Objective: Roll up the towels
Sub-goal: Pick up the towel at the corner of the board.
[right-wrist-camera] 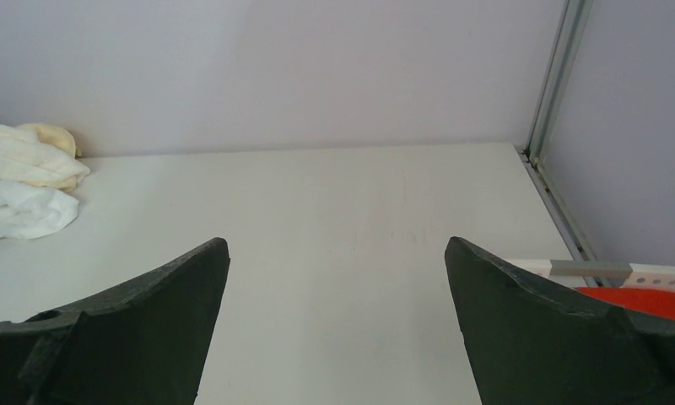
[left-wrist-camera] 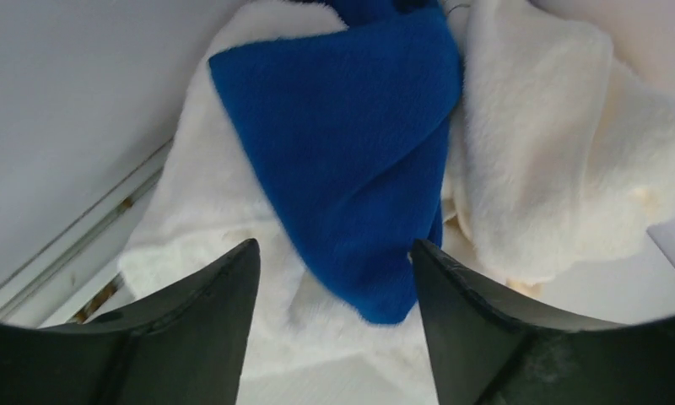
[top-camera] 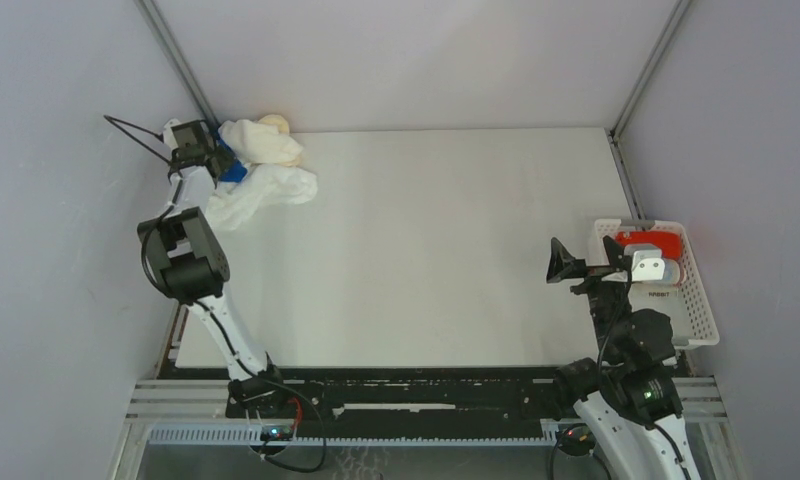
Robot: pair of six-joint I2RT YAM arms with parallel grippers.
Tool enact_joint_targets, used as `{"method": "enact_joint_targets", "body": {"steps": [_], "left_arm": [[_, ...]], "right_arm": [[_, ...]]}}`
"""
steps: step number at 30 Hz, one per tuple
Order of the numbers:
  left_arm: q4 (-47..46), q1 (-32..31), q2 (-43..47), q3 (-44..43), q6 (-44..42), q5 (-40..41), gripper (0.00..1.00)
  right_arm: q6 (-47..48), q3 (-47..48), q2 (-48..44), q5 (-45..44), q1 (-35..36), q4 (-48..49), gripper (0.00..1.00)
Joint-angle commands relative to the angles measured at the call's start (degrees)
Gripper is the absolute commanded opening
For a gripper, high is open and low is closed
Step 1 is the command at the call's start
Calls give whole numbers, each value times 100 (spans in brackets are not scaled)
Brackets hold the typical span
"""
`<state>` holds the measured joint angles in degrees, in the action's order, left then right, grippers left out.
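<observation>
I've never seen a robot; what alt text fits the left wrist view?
A royal blue towel lies atop a white towel and a cream towel, its tip between the left gripper's two dark, spread fingers.

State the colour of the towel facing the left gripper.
The towel is royal blue; left wrist view shows it best.

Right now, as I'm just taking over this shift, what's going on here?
The left gripper is in the far left corner, jaws apart over the blue towel, which lies on a white towel beside a cream towel. It grips nothing yet. The right gripper hangs open and empty near the basket holding a red object.
</observation>
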<state>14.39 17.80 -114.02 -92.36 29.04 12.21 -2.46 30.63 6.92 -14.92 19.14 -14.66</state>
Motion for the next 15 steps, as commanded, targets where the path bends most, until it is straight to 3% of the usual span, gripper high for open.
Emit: {"method": "enact_joint_targets", "body": {"steps": [1,4,9,12,15], "left_arm": [[-165,0,-475,-940,289,-488,67],[-171,7,-813,-1272,371,-621,56],[127,14,-1212,-1686,456,-821,50],[152,29,-1199,-1662,410,-898,36],[177,71,-1001,-1705,305,-1132,13]], "right_arm": [[129,-19,187,4,-38,221,100],[140,-22,236,21,-65,230,100],[149,-32,253,33,-93,228,100],[143,-29,242,41,-94,230,100],[140,-36,215,32,-94,237,100]]}}
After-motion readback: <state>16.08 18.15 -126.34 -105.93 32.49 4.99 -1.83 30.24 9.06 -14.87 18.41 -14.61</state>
